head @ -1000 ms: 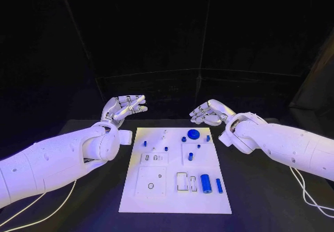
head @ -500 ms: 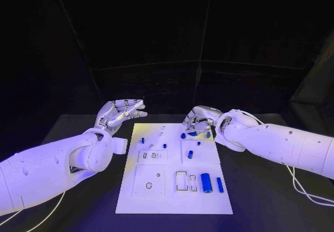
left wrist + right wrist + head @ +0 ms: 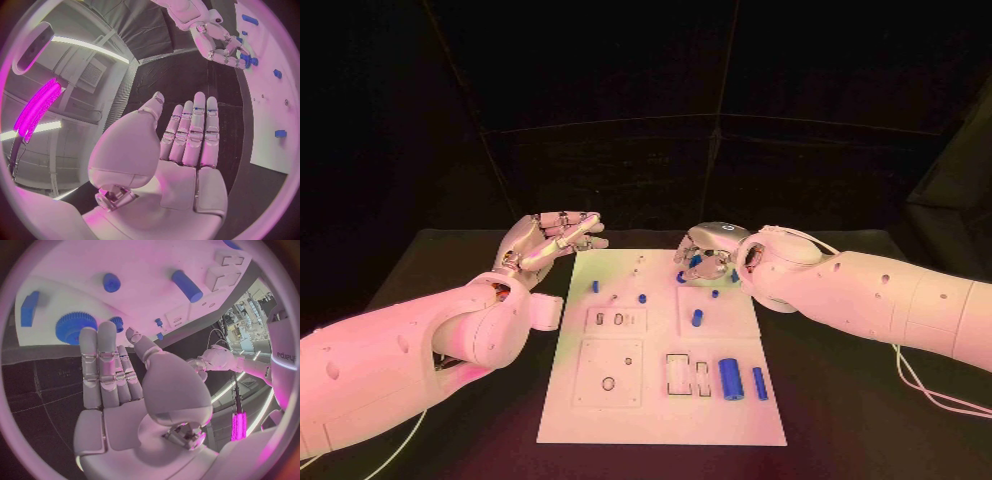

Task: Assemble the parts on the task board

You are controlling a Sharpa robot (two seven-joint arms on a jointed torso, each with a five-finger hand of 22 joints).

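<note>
The white task board (image 3: pixel 661 400) lies in the middle of the table. Blue parts sit on it: a thick cylinder (image 3: pixel 728 377) and a thin bar (image 3: pixel 759 382) near the front right, and small pegs (image 3: pixel 697 318) farther back. My right hand (image 3: pixel 704 258) hovers over the board's far right corner, holding nothing. In the right wrist view its fingertips (image 3: pixel 100 337) reach the blue gear (image 3: pixel 75 327), beside a blue block (image 3: pixel 28 307) and a round peg (image 3: pixel 111 282). My left hand (image 3: pixel 553 238) floats off the far left corner with fingers straight (image 3: pixel 190 135) and nothing in it.
Black tabletop (image 3: pixel 877 410) surrounds the board on all sides. White raised blocks with slots (image 3: pixel 617 320) and a rectangular cut-out (image 3: pixel 676 372) occupy the board's left and front. A cable (image 3: pixel 935 395) trails along the table under my right arm.
My right hand has come down and inward from beyond the board's far edge to over the blue gear. The left hand has barely moved.
</note>
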